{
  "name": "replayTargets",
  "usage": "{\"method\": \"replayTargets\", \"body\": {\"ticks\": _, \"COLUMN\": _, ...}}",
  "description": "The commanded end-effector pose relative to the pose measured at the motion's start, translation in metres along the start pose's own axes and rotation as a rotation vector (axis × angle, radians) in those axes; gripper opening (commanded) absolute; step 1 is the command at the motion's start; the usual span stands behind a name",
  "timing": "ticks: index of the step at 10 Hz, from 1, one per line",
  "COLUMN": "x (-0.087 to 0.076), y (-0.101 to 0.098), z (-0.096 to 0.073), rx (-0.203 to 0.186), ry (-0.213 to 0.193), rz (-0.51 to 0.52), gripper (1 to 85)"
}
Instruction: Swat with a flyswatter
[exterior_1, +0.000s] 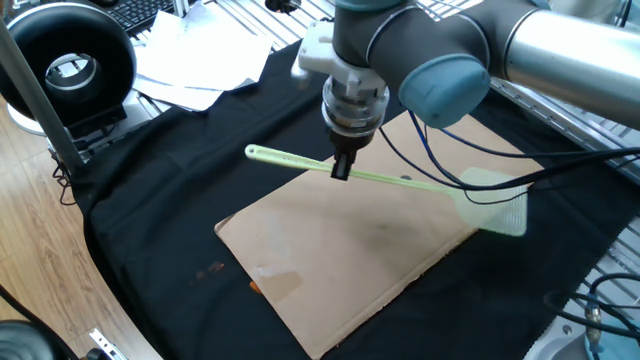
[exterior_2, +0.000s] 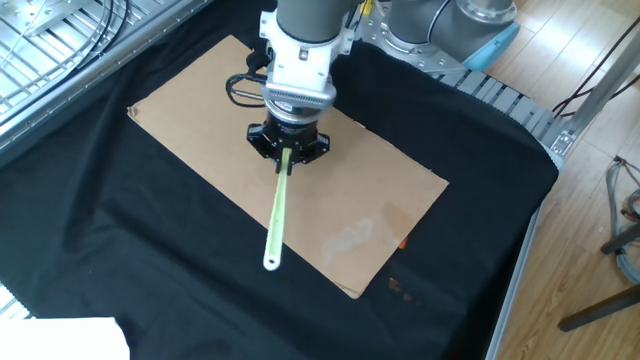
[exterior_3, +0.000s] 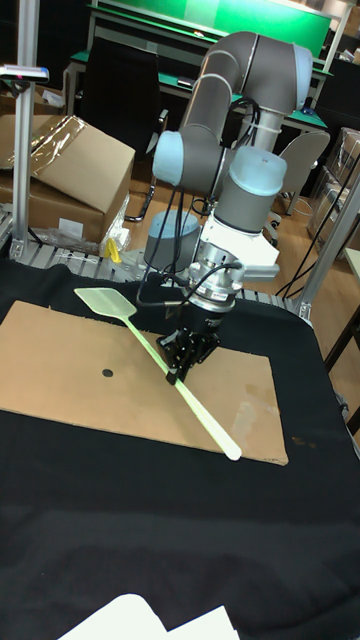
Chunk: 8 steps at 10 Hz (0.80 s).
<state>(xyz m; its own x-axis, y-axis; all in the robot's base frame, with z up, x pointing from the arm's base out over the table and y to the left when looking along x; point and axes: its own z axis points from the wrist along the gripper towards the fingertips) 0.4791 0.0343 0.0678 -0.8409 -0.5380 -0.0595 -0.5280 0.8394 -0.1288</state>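
The pale green flyswatter is held in the air above the brown cardboard sheet. My gripper is shut on its thin handle near the middle. The mesh head hangs past the cardboard's far right edge and the handle's loop end points left. In the other fixed view the handle runs down from my gripper and the head is hidden behind the arm. In the tall fixed view the flyswatter slopes from its head at upper left down through my gripper.
The cardboard lies on a black cloth, with a small dark spot on it. White papers and a black round device sit at the back left. A cable hangs from the arm.
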Motion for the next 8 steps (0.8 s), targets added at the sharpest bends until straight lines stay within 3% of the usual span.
{"method": "replayTargets", "body": {"ticks": 1, "x": -0.023, "y": -0.001, "z": 0.0, "rx": -0.011, "ry": 0.035, "rz": 0.028, "gripper": 1.0}}
{"method": "replayTargets", "body": {"ticks": 3, "x": -0.077, "y": 0.005, "z": 0.002, "rx": 0.004, "ry": 0.022, "rz": 0.037, "gripper": 1.0}}
{"method": "replayTargets", "body": {"ticks": 4, "x": -0.099, "y": 0.005, "z": 0.009, "rx": -0.009, "ry": -0.004, "rz": 0.025, "gripper": 1.0}}
{"method": "replayTargets", "body": {"ticks": 6, "x": -0.113, "y": -0.006, "z": 0.029, "rx": -0.018, "ry": -0.018, "rz": -0.001, "gripper": 1.0}}
{"method": "replayTargets", "body": {"ticks": 8, "x": -0.112, "y": -0.002, "z": 0.032, "rx": -0.047, "ry": -0.02, "rz": 0.017, "gripper": 1.0}}
